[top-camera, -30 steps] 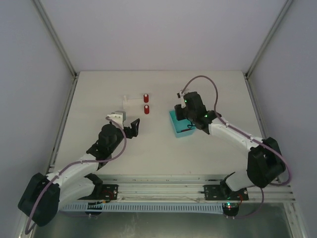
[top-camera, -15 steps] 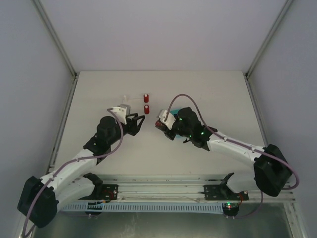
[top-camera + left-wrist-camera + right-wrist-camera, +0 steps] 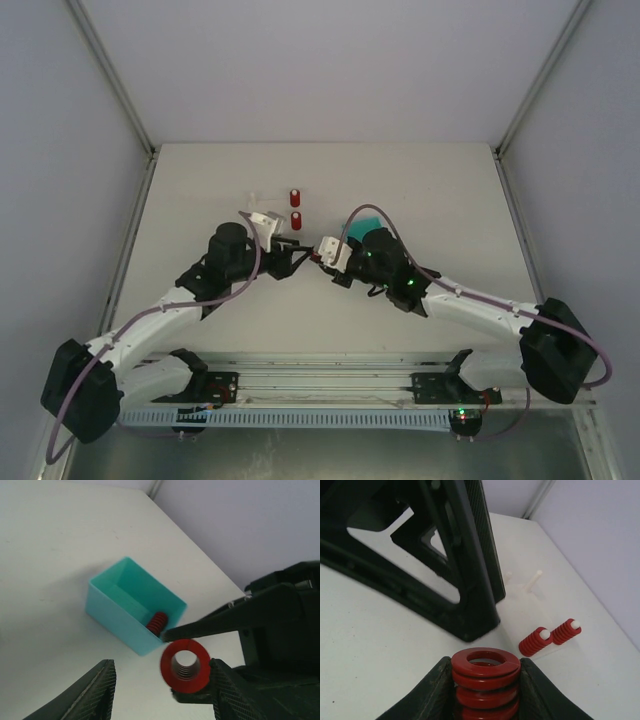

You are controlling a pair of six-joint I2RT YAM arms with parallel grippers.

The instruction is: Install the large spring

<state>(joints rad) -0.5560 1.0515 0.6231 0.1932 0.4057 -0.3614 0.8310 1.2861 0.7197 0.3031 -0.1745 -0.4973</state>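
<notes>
My right gripper [image 3: 485,690] is shut on the large red spring [image 3: 485,677] and holds it above the table, left of the teal box [image 3: 366,219]. In the top view the right gripper [image 3: 326,256] faces my left gripper [image 3: 291,250] closely. In the left wrist view the spring [image 3: 186,666] shows end-on between the right arm's black fingers, close to the right finger [image 3: 227,690] of my open left gripper [image 3: 162,692]. A white fixture [image 3: 258,206] with a bare peg [image 3: 533,579] stands behind the left gripper.
Two small red springs [image 3: 295,196] [image 3: 297,218] sit on pegs beside the fixture; they also show in the right wrist view [image 3: 535,640] [image 3: 566,631]. The teal box [image 3: 135,605] holds another small red spring [image 3: 156,621]. Grey walls bound the table.
My right arm lifted the large spring out of the teal box and carried it left. My left gripper moved right and rose a little until the two grippers met.
</notes>
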